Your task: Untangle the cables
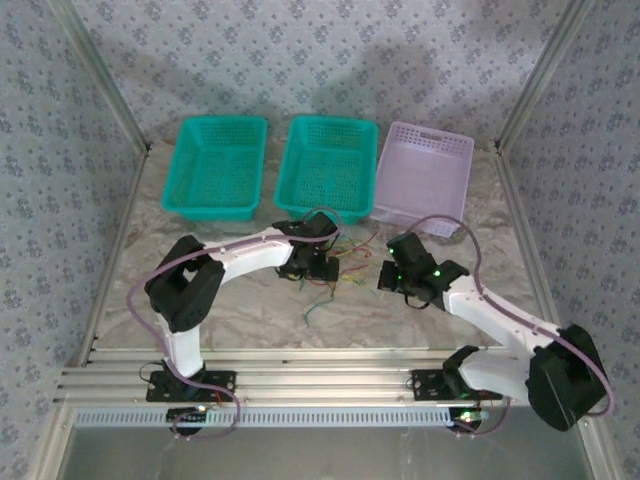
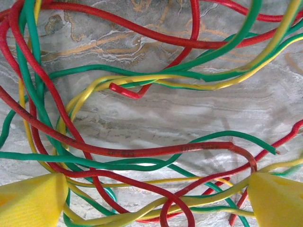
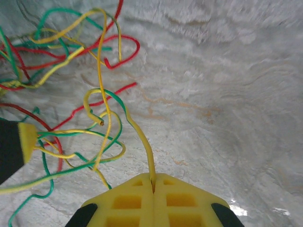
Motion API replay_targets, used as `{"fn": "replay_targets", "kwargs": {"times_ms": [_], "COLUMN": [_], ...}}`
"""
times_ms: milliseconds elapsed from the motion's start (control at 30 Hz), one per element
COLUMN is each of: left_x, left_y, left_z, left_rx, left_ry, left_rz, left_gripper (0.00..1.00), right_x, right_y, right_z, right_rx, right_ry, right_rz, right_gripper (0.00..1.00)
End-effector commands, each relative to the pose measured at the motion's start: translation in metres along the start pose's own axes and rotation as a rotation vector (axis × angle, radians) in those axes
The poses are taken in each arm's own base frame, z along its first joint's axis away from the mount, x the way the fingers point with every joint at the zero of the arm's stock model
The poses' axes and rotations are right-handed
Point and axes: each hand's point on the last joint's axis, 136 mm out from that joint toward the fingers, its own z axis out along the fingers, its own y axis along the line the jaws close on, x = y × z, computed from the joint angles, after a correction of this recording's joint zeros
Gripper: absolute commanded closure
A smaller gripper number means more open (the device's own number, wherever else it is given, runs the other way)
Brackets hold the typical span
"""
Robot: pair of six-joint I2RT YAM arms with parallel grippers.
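The cables [image 2: 142, 152] have a smooth, slightly glossy plastic sheath (one red cable looks scuffed and dull along its middle). The table top [image 2: 199, 109] beneath them is matt, with a marble-like print. The left gripper [image 2: 156, 182] has fingers [image 2: 33, 201] of matt yellow plastic, as does the right gripper [image 3: 152, 182]. The teal basket [image 1: 222, 120], the second teal basket [image 1: 330, 121] and the lilac basket [image 1: 430, 131] are perforated plastic. The frame rails [image 1: 300, 385] look like dull, ribbed metal.
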Motion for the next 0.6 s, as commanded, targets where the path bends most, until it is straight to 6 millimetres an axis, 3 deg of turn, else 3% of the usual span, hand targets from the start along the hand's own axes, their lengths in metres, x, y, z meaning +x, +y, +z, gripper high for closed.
{"fn": "replay_targets", "kwargs": {"times_ms": [0,367,567], "left_x": [0.017,0.026,0.031], "left_y": [0.011,0.018,0.020], "left_z": [0.016,0.023,0.027], "left_rx": [-0.053,-0.068,-0.072], "left_ry": [0.060,0.075,0.086], "left_rz": [-0.003,-0.004,-0.005], "left_gripper": [0.03,0.03,0.03], "right_x": [-0.015,-0.051,-0.063], "right_y": [-0.013,-0.037,-0.024], "right_z": [-0.025,-0.084,-0.101], "right_rx": [0.051,0.099,0.019], "right_ry": [-0.054,-0.168,-0.191], "right_rz": [0.007,0.026,0.033], "right_gripper": [1.00,1.00,1.00]}}
